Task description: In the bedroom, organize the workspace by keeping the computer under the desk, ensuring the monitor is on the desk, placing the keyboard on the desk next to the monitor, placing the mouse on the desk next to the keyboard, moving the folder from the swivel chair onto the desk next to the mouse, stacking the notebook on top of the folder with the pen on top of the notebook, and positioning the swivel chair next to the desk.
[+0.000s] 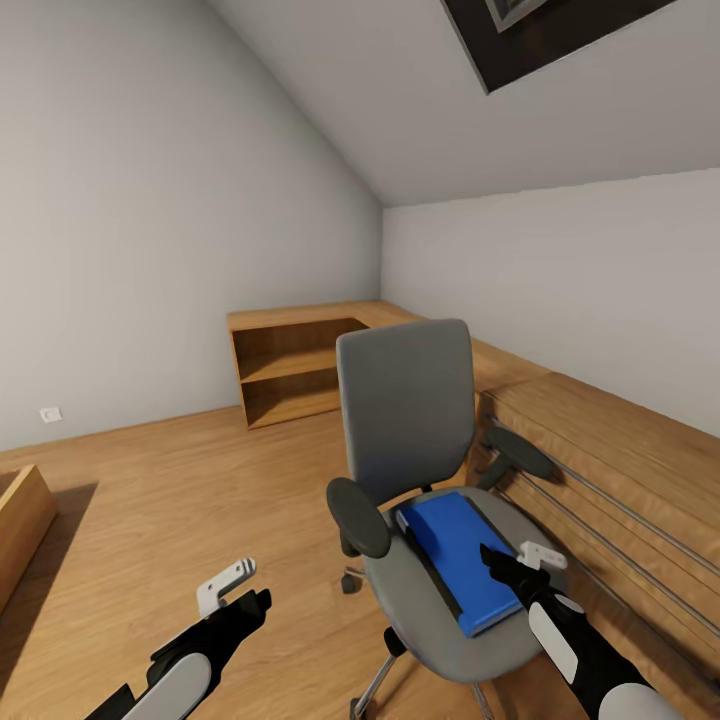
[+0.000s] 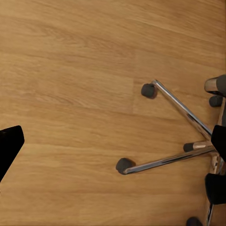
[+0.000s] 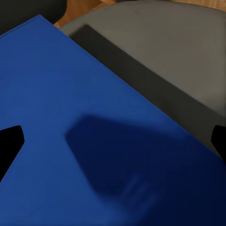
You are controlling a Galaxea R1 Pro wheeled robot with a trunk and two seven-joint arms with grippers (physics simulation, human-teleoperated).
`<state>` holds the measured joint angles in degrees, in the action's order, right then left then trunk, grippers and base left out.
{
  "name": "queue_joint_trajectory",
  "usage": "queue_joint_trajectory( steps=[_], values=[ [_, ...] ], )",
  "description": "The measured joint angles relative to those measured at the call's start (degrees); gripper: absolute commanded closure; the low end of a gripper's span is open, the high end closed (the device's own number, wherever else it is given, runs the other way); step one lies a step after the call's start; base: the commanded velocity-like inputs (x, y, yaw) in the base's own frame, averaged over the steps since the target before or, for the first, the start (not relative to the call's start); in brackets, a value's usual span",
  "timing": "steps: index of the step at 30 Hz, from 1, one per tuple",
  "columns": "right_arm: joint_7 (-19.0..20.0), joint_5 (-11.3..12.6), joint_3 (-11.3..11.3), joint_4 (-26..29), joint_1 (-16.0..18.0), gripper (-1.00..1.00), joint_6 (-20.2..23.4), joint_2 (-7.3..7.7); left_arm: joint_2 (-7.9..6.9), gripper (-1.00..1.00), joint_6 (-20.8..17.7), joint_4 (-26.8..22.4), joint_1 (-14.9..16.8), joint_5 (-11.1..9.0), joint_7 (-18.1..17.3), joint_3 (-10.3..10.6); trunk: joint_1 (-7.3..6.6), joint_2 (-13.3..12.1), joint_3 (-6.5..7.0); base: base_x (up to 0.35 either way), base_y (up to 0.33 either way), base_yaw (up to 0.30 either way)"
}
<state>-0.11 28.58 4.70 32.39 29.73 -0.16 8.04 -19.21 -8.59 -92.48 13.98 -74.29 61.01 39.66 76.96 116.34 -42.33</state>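
Head view: the swivel chair stands in the middle of the room on the wood floor, and the folder lies flat on its seat, long axis running from the backrest toward the robot and a bit to its right. The right claw hangs directly above the near right part of the folder, tips pointing down on it, so the right arm is clearly the nearer one; the left claw is well apart, over bare floor at the left of the chair, w/ nothing in it. An open wood shelf unit stands at the far wall; its compartments look empty as far as I can see. Left wrist view: floor and the chrome star base of the chair w/ its castors; one dark fingertip shows at the edge and the other at the opposite edge, so this claw is spread. Right wrist view: the blue folder lies just under the claw, grey seat behind it, the claw's shadow on the cover; the two fingertips sit far apart at both edges, so it is spread and pinches nothing yet. I judge the next move needs the claw to reach a folder edge, because the flat cover gives no grip from above.
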Motion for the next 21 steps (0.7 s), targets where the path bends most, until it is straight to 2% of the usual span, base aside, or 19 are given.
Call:
queue_joint_trajectory(
  steps=[4, 10, 21],
  values=[
    [0.0, 0.0, 0.0, 0.0, 0.0, -1.00, 0.0, 0.00, 0.00, -1.00, 0.0, 0.0, 0.0, 0.0, 0.0, 0.1, 0.00, 0.0, 0.00, 0.000, 0.000, 0.000],
    [0.0, 0.1, 0.0, 1.8, 0.0, -1.00, 0.0, -0.01, 0.00, -1.00, 0.0, 0.0, 0.0, 0.0, 0.0, 0.1, 1.31, 2.4, -1.07, 0.000, 0.000, 0.000],
    [0.0, 0.1, 0.0, 1.8, 0.0, -1.00, 0.0, -0.01, -0.13, -1.00, 0.0, 0.1, 0.0, 0.0, 0.0, 0.1, 1.32, 2.4, -1.08, 0.000, 0.000, 0.000]
  ],
)
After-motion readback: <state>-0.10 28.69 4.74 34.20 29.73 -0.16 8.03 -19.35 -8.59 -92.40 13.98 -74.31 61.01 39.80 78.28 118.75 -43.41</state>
